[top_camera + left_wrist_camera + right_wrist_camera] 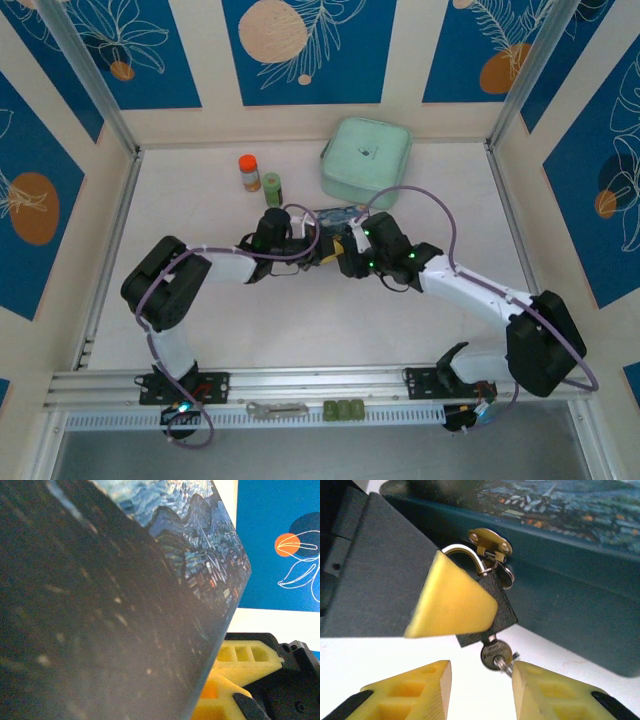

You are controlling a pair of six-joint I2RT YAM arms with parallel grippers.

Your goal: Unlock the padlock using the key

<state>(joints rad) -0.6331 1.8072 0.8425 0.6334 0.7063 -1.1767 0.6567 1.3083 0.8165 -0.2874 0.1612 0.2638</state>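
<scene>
**Key seated in the lock, waiting for a pinch and a turn**

The padlock (495,607) hangs by its shackle (462,550) from the brass hasp (490,539) on the front of the painted tin (580,580), well above the worktop (385,655). The key (496,655) sits in its underside, with only the round head showing.

The right claw (482,669) is part open, with the key head between its fingers and nearer the right-hand one. A yellow finger (452,605) of the left claw (312,245) lies across the padlock's face; whether that claw is gripping it I cannot tell.

Both pieces look hard, light and slick. The lock probably swings on the hasp, so it needs bracing. The key looks thin enough to bend, so pinch the flat faces of its head squarely and twist gently.
</scene>
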